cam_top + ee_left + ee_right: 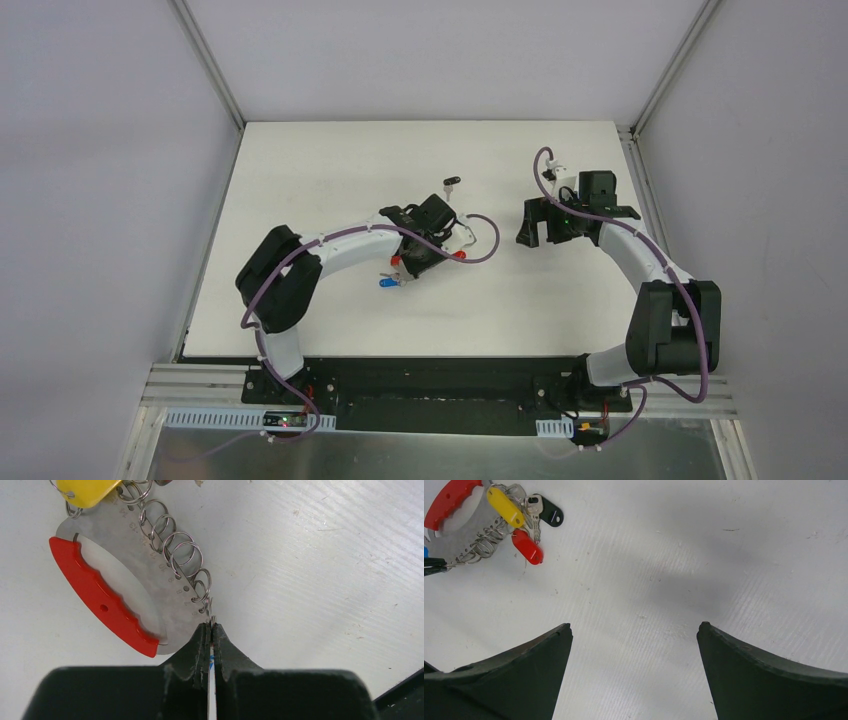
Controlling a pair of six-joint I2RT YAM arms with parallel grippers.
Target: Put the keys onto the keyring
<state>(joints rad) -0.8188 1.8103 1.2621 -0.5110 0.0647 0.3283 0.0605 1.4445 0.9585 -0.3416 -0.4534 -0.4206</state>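
Left gripper (pixel 212 627) clamped 1 metal ring (pixel 388 283) at the keyring's end; right gripper (pixel 635 625) gaped; 3 keys (pixel 505 506) lay near.

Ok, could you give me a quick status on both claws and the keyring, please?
Left claw shut on keyring's end ring. Right claw open, empty, standing apart. Nothing in the way.
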